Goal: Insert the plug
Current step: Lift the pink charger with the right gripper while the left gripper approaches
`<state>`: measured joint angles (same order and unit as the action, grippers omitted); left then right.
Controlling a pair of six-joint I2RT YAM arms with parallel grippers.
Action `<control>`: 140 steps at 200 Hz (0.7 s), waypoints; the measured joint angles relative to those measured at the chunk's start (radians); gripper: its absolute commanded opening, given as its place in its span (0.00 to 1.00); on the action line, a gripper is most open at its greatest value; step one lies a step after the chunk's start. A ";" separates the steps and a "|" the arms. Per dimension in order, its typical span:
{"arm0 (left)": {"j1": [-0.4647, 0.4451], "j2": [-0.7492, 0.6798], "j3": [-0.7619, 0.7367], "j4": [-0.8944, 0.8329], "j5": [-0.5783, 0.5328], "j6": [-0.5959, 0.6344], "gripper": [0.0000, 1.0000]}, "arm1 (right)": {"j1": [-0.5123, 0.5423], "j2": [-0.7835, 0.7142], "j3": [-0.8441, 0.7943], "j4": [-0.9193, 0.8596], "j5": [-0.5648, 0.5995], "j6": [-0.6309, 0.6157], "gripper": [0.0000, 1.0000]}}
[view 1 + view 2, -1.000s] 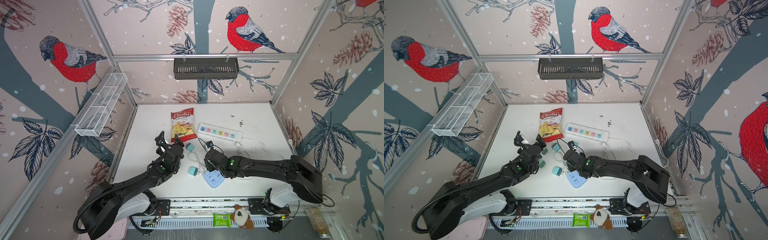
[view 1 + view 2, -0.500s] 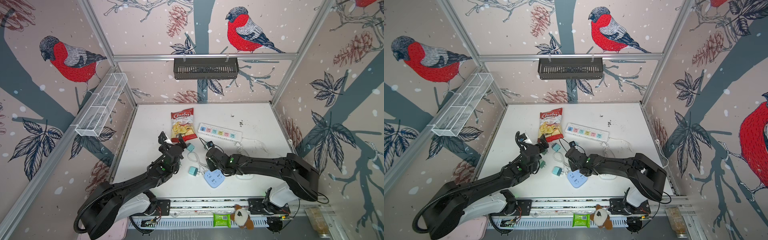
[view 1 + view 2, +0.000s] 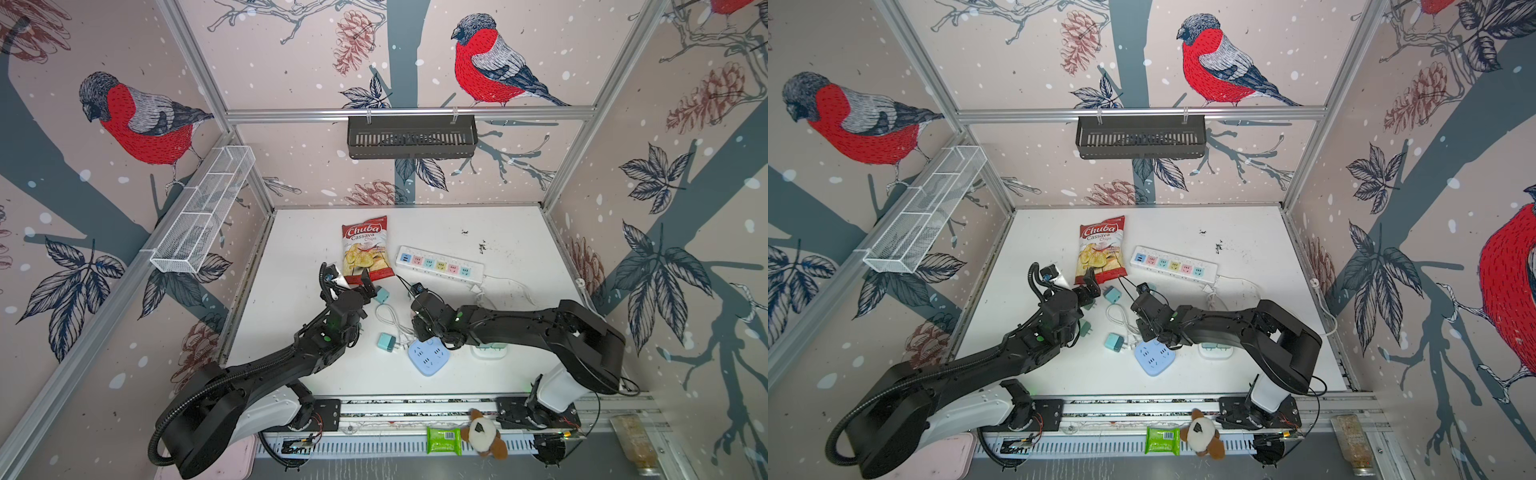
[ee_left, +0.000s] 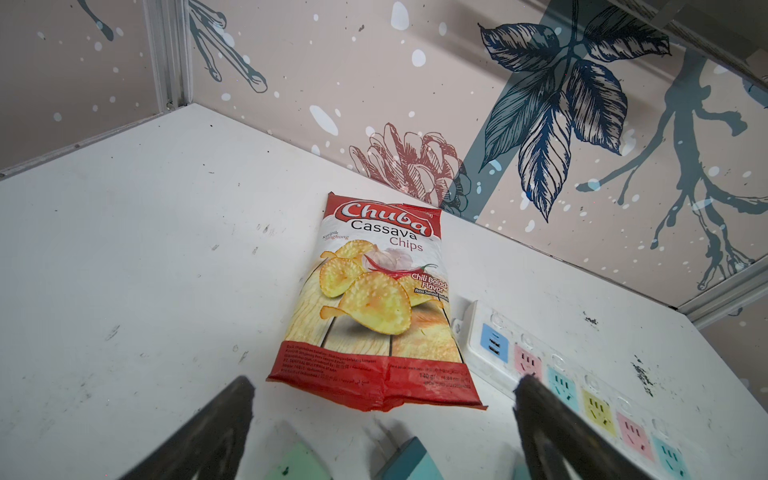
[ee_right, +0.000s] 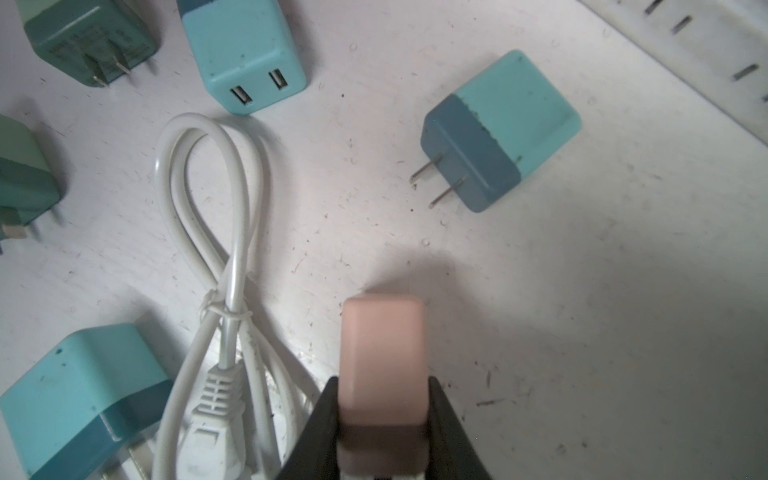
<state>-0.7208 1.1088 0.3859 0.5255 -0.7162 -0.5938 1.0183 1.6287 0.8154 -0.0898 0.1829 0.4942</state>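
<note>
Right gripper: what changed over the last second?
The right gripper closed on the pink rectangular plastic plug. The left gripper edged toward the red chips bag, staying open. The teal adapters, white cable and power strip did not move.

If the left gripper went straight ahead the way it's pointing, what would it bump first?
Probably the red Chuba cassava chips bag, lying flat right ahead of the open left gripper in the left wrist view. How high the gripper hangs is unclear, so it might pass above the bag.
</note>
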 measured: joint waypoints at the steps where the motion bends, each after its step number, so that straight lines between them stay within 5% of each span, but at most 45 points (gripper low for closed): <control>1: 0.000 0.000 0.000 0.001 0.001 0.000 0.97 | 0.000 0.000 0.000 0.000 -0.001 0.000 0.17; 65: 0.000 0.000 -0.010 0.056 0.114 0.082 0.97 | 0.000 -0.149 -0.079 0.048 -0.015 -0.032 0.04; 140: -0.125 -0.143 -0.029 0.163 0.364 0.290 0.91 | -0.001 -0.675 -0.426 0.313 -0.022 -0.151 0.02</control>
<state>-0.8455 0.9653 0.3569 0.6888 -0.3527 -0.3042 1.0176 0.9535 0.3893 0.2234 0.1612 0.3435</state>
